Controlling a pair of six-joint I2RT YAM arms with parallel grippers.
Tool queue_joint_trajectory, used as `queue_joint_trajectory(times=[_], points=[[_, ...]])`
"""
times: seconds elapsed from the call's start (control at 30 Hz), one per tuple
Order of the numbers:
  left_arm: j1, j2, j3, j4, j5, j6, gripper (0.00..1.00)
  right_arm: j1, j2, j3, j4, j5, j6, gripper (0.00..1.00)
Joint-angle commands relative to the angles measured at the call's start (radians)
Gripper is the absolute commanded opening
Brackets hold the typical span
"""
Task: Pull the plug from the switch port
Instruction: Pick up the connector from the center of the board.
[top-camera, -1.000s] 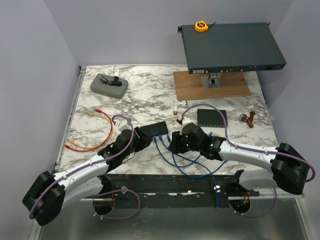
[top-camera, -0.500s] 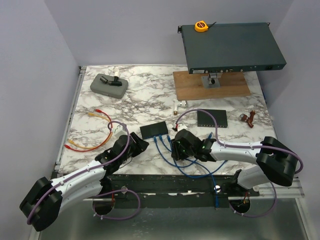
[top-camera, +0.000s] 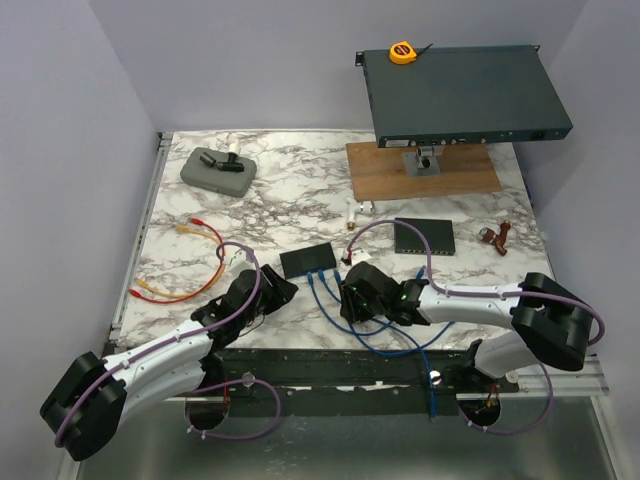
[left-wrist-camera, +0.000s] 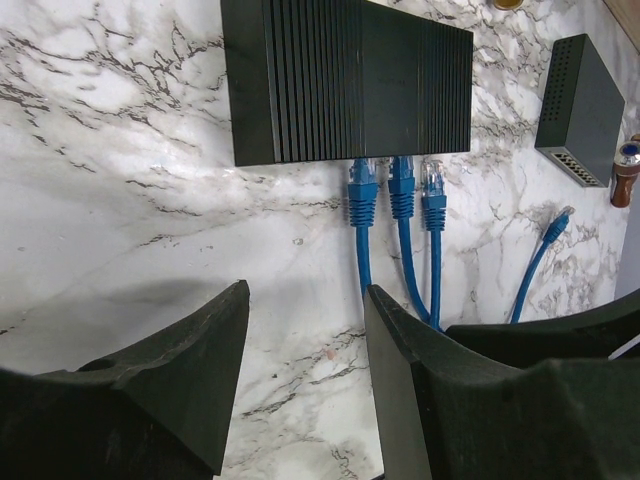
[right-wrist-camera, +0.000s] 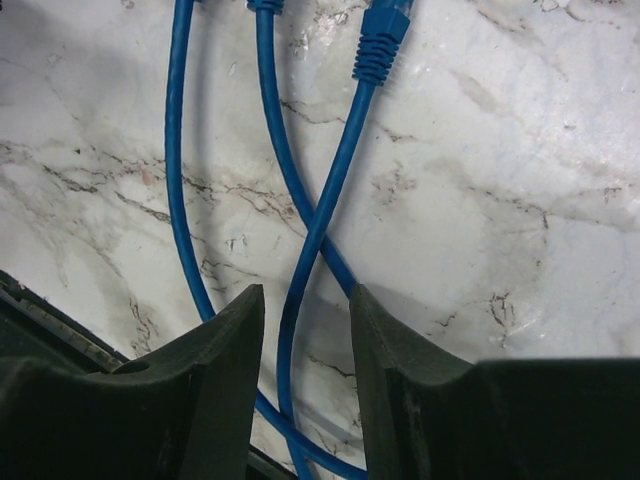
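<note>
Blue plugs (left-wrist-camera: 401, 190) at the black switch (left-wrist-camera: 345, 80); left gripper (left-wrist-camera: 307, 300) parted, empty (right gripper (right-wrist-camera: 305, 300) parted astride a blue cable (right-wrist-camera: 327, 190)).

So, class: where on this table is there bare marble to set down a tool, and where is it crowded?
Bare marble lies between the gray case, the wooden board and the black switch. Crowded: the near edge, where blue cables, the left gripper and the right gripper sit.

Left gripper (top-camera: 283, 290) has backed off the switch (top-camera: 308, 260) toward the table's near edge, while the right gripper (top-camera: 346, 295) has come down, still over the blue cables (top-camera: 335, 310).
</note>
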Motion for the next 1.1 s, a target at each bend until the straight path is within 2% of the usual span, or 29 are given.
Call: queue_joint_trajectory(times=[0.0, 0.23, 0.53, 0.6, 0.7, 0.73, 0.77, 0.97, 1.07], points=[[-0.002, -0.011, 0.01, 0.005, -0.025, 0.001, 0.49, 0.033, -0.041, 0.004, -0.074, 0.03, 0.029, 0.43], [-0.001, 0.003, -0.002, 0.028, -0.022, -0.006, 0.49, 0.051, -0.06, -0.02, -0.086, 0.029, 0.055, 0.42], [-0.002, 0.008, -0.003, 0.031, -0.012, -0.009, 0.49, 0.053, 0.077, 0.011, -0.02, 0.02, 0.051, 0.37], [-0.002, -0.001, -0.008, 0.026, -0.014, -0.01, 0.49, 0.054, 0.097, 0.024, -0.015, 0.02, 0.048, 0.31], [-0.002, -0.019, -0.01, 0.015, -0.02, -0.011, 0.49, 0.053, 0.109, 0.044, -0.032, 0.041, 0.048, 0.1], [-0.002, -0.025, -0.011, 0.009, -0.021, -0.011, 0.49, 0.054, 0.101, 0.051, -0.046, 0.055, 0.048, 0.02], [-0.002, -0.032, -0.01, 0.004, -0.023, -0.011, 0.49, 0.054, 0.088, 0.058, -0.059, 0.079, 0.048, 0.01], [-0.001, -0.077, -0.009, -0.017, -0.039, -0.009, 0.49, 0.052, -0.1, 0.199, -0.204, 0.26, -0.026, 0.01], [-0.002, -0.079, -0.009, -0.013, -0.04, -0.008, 0.49, 0.052, -0.207, 0.267, -0.201, 0.299, -0.084, 0.01]])
